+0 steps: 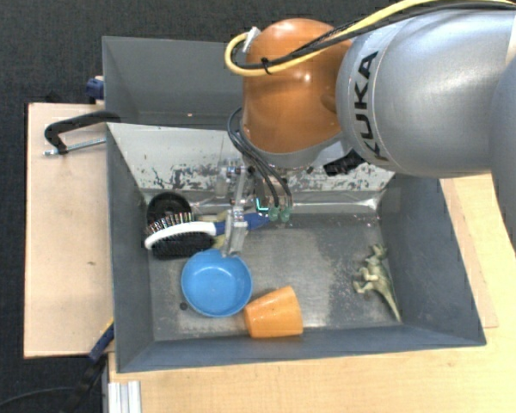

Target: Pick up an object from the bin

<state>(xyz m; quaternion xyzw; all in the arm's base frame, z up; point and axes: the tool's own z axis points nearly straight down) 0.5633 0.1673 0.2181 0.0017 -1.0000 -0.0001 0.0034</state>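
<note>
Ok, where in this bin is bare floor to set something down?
The floor between the orange cup and the toy dinosaur is bare, up to the back wall. The left is crowded: hairbrush, blue bowl and the hand.

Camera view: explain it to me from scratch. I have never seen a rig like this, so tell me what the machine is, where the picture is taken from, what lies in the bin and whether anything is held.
The big silver shape is a robot arm reaching in from the right. The orange dome is a cover fixed to it. At the arm's end hangs the gripper, its two-finger hand.

The one camera looks down on the grey metal bin from above, a little to one side.

In the bin lie a black hairbrush with white bristles at the left, a blue bowl at the front with an orange cup next to it, and a small toy dinosaur at the right.

The gripper hangs low by the bowl's far rim, beside the hairbrush. I cannot make out anything held in it.
</note>
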